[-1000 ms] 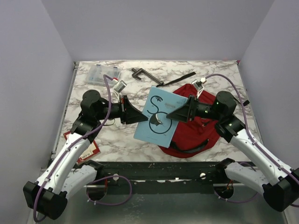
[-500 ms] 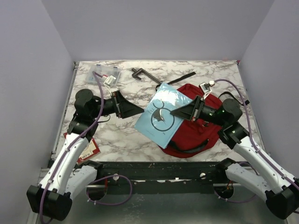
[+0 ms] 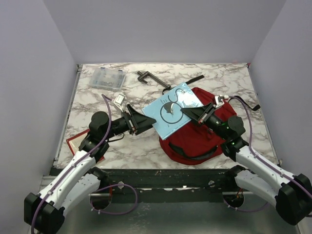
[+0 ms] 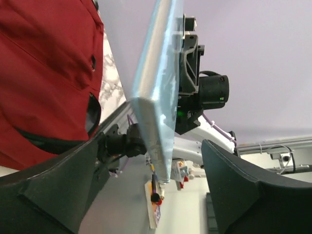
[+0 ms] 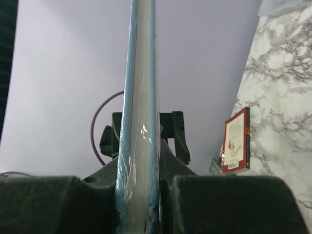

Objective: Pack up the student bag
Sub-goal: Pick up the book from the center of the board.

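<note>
Right gripper [image 3: 197, 113]: clenched on the right edge of a thin, light blue, film-wrapped book [image 3: 170, 109]. In the right wrist view the pads of the right gripper [image 5: 141, 195] press on both faces of the book [image 5: 141, 97], which runs edge-on straight out from them.

Reason for that hold: a pinch at one edge leaves the rest of the book free, probably so it can be slid edge-first into a narrow opening.

Left gripper [image 3: 146, 121]: released, jaws spread wide and holding nothing. It sits just beside the book's left edge. In the left wrist view the book [image 4: 156, 97] stands in the wide gap ahead of the left gripper [image 4: 151, 195], and neither finger appears to touch it.

Reason for that pose: my guess is that it waits nearby to steady the book or help with the bag.

Book attitude: lifted off the table and tilted, partly over the bag and partly over bare marble.

Large red fabric backpack [image 3: 195, 141]: lies flat on the right half of the white marble-patterned table [image 3: 126, 146], under the right gripper, with a black strap curving along its near side. In the left wrist view the backpack [image 4: 44, 63] fills the left. Whether its mouth is open I cannot tell.

Progress: the book is not yet inside.

Further out: a small red-covered book [image 3: 78, 145] at the table's left edge, a clear plastic box [image 3: 107, 78] at the far left, and a black clamp-like tool [image 3: 148, 78] and a black strip [image 3: 190, 80] at the far side.
</note>
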Robot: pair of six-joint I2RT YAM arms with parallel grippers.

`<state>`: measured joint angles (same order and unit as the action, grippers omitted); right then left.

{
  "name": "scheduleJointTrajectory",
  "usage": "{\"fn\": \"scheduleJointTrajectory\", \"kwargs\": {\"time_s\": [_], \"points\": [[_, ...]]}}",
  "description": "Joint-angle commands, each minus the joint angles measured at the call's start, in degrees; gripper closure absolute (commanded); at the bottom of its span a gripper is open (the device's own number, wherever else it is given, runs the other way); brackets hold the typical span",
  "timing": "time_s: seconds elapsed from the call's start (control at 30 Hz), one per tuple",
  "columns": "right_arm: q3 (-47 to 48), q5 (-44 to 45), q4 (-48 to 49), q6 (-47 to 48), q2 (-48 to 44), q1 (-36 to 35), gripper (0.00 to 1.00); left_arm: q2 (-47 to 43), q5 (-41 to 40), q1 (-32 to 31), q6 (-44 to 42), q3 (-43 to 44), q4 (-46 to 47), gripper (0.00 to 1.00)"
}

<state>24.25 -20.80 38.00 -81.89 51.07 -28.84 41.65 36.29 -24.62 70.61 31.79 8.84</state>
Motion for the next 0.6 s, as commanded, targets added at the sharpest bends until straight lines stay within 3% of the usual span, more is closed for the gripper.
{"fn": "scheduleJointTrajectory", "kwargs": {"time_s": [0.0, 0.17, 0.3, 0.4, 0.47, 0.53, 0.57], "points": [[-0.53, 4.55, 16.68, -5.37, -0.4, -0.06, 0.99, 4.17, -6.54, -5.51, 6.03, -0.15, 10.01, 0.2], [-3.49, 8.53, 15.43, -4.08, -3.42, -0.63, 0.99, 8.71, -11.31, -10.94, 7.87, 0.29, 17.27, 0.45], [-5.09, 10.15, 13.32, -3.3, -5.04, -0.77, 0.99, 13.89, -10.89, -13.66, 7.34, 3.8, 19.87, 0.5], [-6.28, 9.88, 14.16, -3.72, -4.54, -0.82, 0.99, 17.49, -9.93, -14.98, 7.17, 5.58, 21.67, 0.6], [-7.22, 9.56, 15.21, -4.11, -4.01, -0.86, 0.99, 19.08, -8.87, -15.18, 7.06, 6.0, 23.65, 0.75], [-6.87, 8.17, 12.4, -2.58, -3.99, -0.85, 0.99, 18.91, -9.22, -14.79, 4.51, 5.88, 24.04, 0.96], [-6.37, 7.16, 8.55, -0.64, -4.2, -0.86, 0.99, 17.8, -9.62, -14.67, 2.05, 5.88, 23.48, 1.0]]}}
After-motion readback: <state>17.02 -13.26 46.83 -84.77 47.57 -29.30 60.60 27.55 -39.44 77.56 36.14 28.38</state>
